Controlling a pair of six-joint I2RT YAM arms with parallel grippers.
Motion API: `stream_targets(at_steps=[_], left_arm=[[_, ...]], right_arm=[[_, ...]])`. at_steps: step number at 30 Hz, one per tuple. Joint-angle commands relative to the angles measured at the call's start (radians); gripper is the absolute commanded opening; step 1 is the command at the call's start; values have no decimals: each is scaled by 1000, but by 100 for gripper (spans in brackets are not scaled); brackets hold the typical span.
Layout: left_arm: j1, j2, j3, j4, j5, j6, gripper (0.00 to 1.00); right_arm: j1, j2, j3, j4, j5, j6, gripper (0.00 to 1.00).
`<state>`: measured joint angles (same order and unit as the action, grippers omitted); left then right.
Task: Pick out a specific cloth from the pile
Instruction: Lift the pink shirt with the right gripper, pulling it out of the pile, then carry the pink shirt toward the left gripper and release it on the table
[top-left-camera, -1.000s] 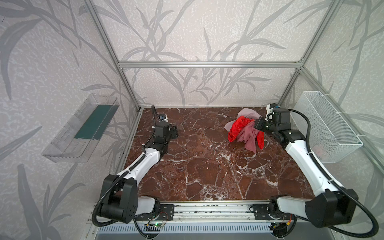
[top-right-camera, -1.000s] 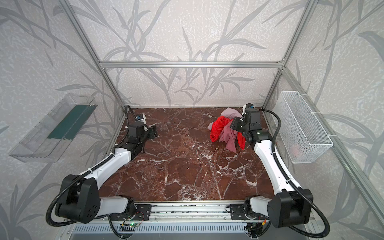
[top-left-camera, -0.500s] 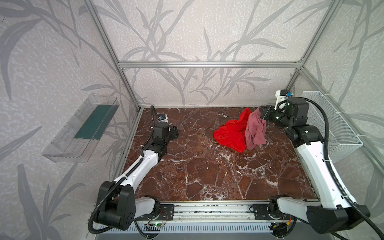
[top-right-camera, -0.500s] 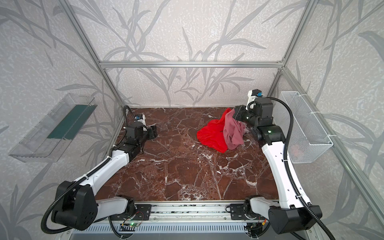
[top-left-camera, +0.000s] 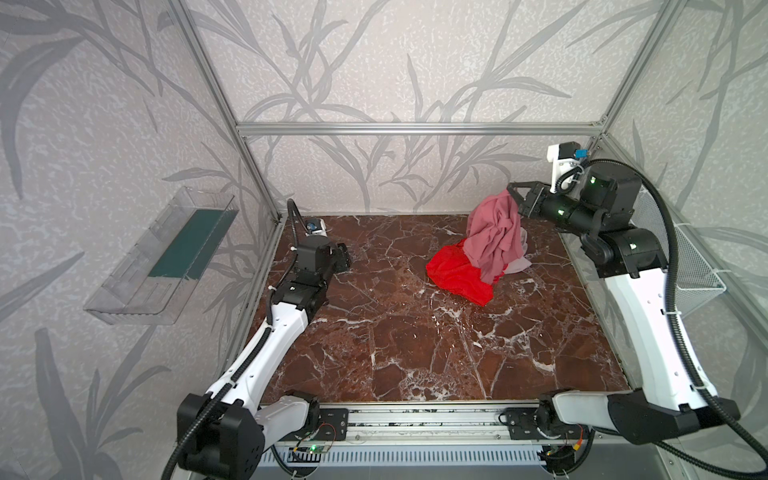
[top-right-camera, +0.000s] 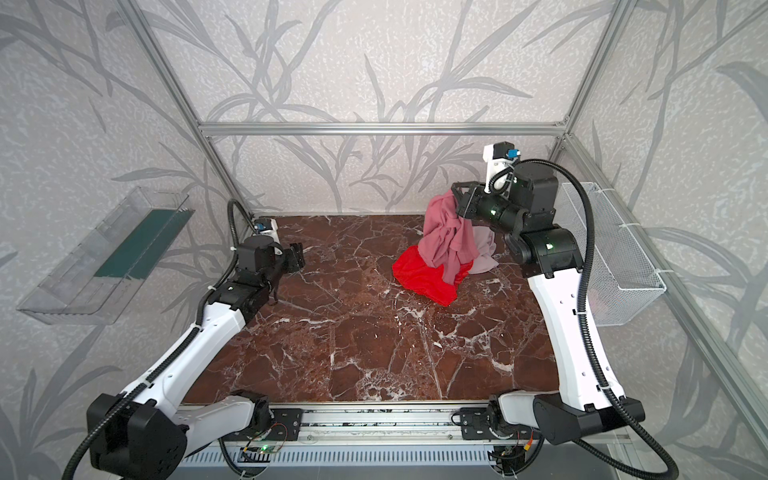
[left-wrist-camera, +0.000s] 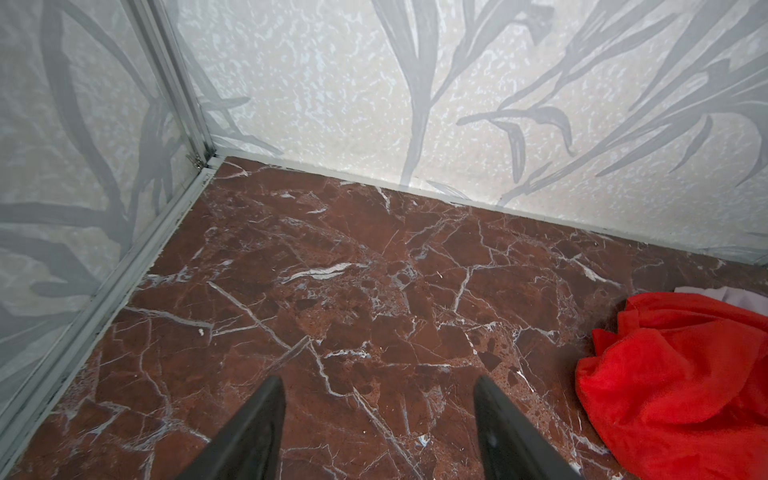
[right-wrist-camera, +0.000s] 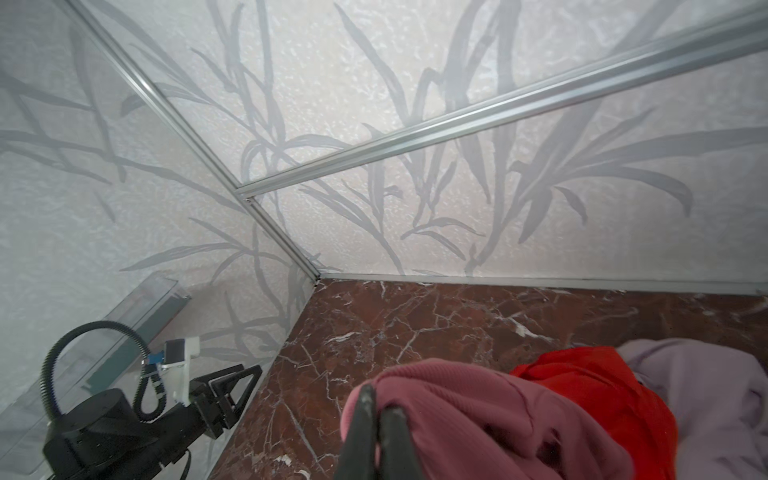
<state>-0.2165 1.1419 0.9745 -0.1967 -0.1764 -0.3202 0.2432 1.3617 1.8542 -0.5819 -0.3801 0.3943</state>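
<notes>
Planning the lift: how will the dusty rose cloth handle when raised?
Likely floppy: the dusty rose cloth hangs in folds from the right gripper. Probably light, one pinch holds it. Its tail lies against the red cloth and might drag it.

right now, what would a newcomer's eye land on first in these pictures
The dusty rose cloth, dangling from the shut right pincer above the far right of the marble table. Next, the bright red cloth spread on the table just below it, with a pale lilac-grey cloth peeking out beside it. The left pincer sits open and empty near the far left corner.
</notes>
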Motion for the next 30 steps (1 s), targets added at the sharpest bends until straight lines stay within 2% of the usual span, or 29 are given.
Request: stream_targets(at_steps=[1, 8, 13, 19, 22, 30], left_arm=[[-6, -47, 75, -165, -65, -35, 70], [-6, -87, 199, -396, -142, -13, 71], [-3, -151, 223, -476, -203, -6, 72], [1, -206, 259, -542, -217, 11, 72], [3, -223, 274, -568, -234, 17, 71], [8, -269, 279, -589, -240, 33, 71]], right_arm=[[73, 45, 124, -39, -51, -73, 0], [249, 216, 331, -100, -101, -133, 0], [378, 367, 493, -186, -128, -190, 0], [499, 528, 647, -254, -147, -212, 0], [530, 591, 707, -277, -146, -219, 0], [547, 654, 721, -237, -168, -175, 0]])
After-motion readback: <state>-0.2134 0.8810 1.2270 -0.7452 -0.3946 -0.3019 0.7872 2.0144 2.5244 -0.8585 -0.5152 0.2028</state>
